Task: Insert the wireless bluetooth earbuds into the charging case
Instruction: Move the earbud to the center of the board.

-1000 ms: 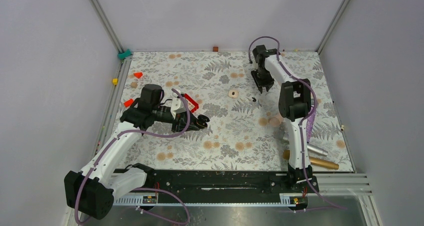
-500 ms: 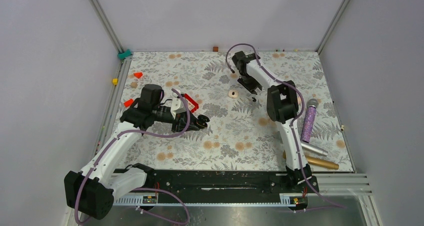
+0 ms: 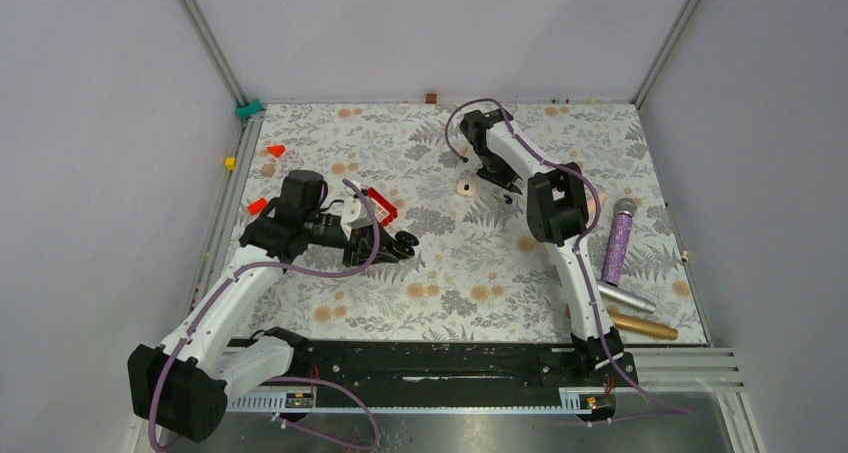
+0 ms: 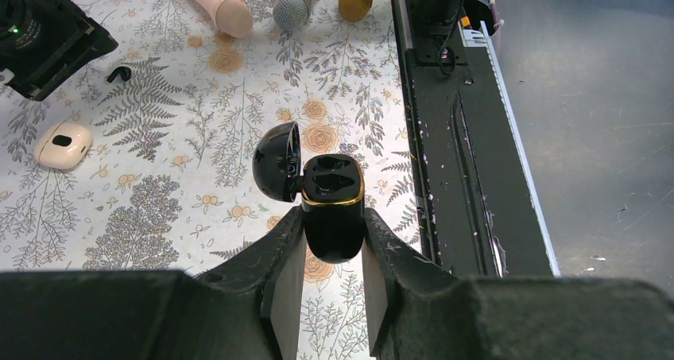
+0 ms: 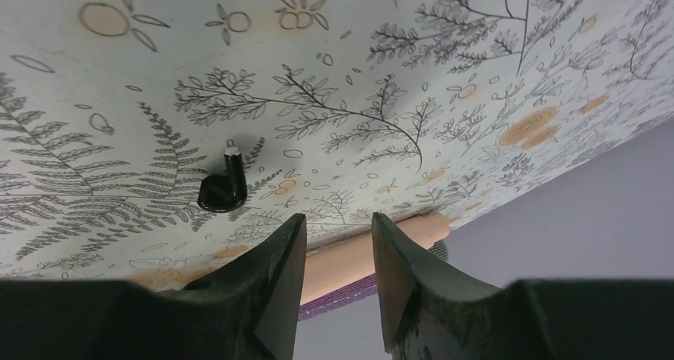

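My left gripper (image 4: 332,225) is shut on the charging case (image 4: 334,193), a glossy black case with a gold rim and its lid hinged open to the left. In the top view this case (image 3: 404,240) is held left of the table's middle. One small black earbud (image 5: 222,183) with a short stem lies on the floral mat, up and to the left of my right gripper (image 5: 338,237). That gripper is open with nothing between its fingers. From above, the right gripper (image 3: 499,178) hangs just behind the earbud (image 3: 509,198).
A small white case (image 3: 466,187) lies left of the earbud. A purple microphone (image 3: 617,241), a silver one (image 3: 625,298) and a gold one (image 3: 640,325) lie at the right. A red box (image 3: 381,204) sits by the left arm. Small orange blocks (image 3: 275,150) lie at the left.
The right arm has swung a little left, its gripper staying near the earbud. The left arm and the case it holds have not moved.
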`<state>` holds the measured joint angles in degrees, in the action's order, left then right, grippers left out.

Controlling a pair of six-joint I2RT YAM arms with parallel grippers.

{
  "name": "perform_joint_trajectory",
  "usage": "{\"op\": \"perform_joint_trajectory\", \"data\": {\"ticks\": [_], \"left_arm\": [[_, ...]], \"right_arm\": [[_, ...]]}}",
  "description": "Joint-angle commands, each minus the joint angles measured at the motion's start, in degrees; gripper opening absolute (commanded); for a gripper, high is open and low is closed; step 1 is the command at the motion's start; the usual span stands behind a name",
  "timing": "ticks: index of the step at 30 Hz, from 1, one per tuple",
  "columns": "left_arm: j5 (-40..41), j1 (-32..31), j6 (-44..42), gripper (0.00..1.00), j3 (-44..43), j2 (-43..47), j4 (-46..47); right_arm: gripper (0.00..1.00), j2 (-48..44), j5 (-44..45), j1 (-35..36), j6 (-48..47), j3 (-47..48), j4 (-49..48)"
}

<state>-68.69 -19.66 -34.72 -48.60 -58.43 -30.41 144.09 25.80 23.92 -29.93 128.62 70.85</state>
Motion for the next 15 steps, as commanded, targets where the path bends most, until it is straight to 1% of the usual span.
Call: {"op": "perform_joint_trajectory", "data": {"ticks": [1,3,5,10,12,15], "left_arm": [[-1.78,0.29,-1.33,0.00,0.00,1.16,1.12],[-1.59,0.31,-1.25,0.00,-0.09,1.14,1.13],[-1.46,0.31,-1.22,0.00,-0.10,1.14,1.15],[-1.20,0.29,-1.40,0.00,-0.01,1.39,1.15],[-1.20,0.29,-1.31,0.00,-0.05,1.35,1.15],[-0.99,0.28,-1.27,0.00,-0.05,1.56,1.15]], "right_arm": [[0.44,0.25,1.68,1.85,-5.48,1.51,1.29],[0.43,-0.77,0.39,2.24,-4.98,0.10,-1.37],[0.41,-1.38,-0.94,2.50,-2.40,0.17,-2.98],[0.35,-3.85,-8.08,2.16,8.67,0.71,-3.20],[0.34,-5.59,-12.99,1.25,13.42,0.61,-3.25],[0.36,-8.83,-21.89,-1.23,20.80,-1.74,-5.87]]}}
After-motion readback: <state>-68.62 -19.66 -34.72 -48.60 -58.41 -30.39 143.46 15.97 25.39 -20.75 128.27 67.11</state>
